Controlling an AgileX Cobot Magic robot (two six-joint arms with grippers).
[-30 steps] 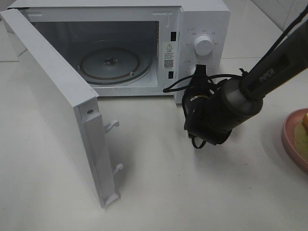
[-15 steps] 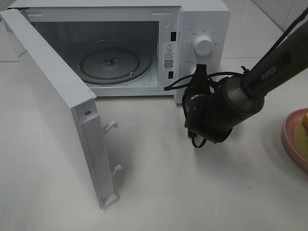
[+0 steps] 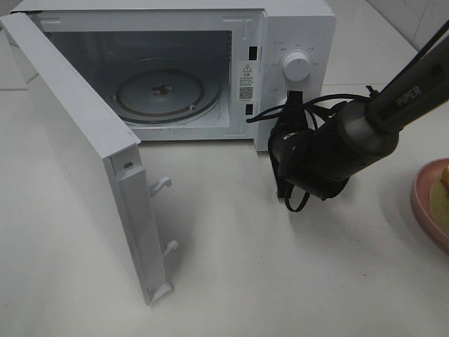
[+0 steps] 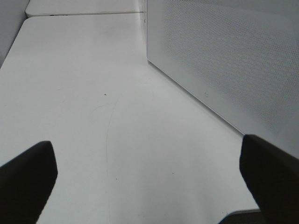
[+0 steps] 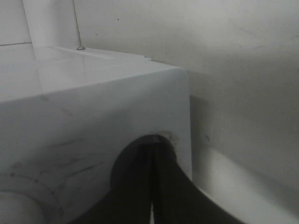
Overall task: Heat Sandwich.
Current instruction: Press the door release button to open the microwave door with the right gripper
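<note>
Two grippers: the right gripper [image 5: 152, 156] is pinched shut; the left gripper [image 4: 149, 175] is spread wide and empty.
Right tip: closed to a point at the round button recess [image 5: 124, 161] directly ahead, apparently to press the door release.
Microwave door [image 3: 84, 140]: swung open; turntable [image 3: 160, 93] bare.
Sandwich [image 3: 444, 175]: on the pink plate [image 3: 423, 203], at the right edge, nearer the front than the right gripper, untouched.
Wrist views only: the recess; a perforated white panel [image 4: 224, 60] beside the left gripper.
</note>
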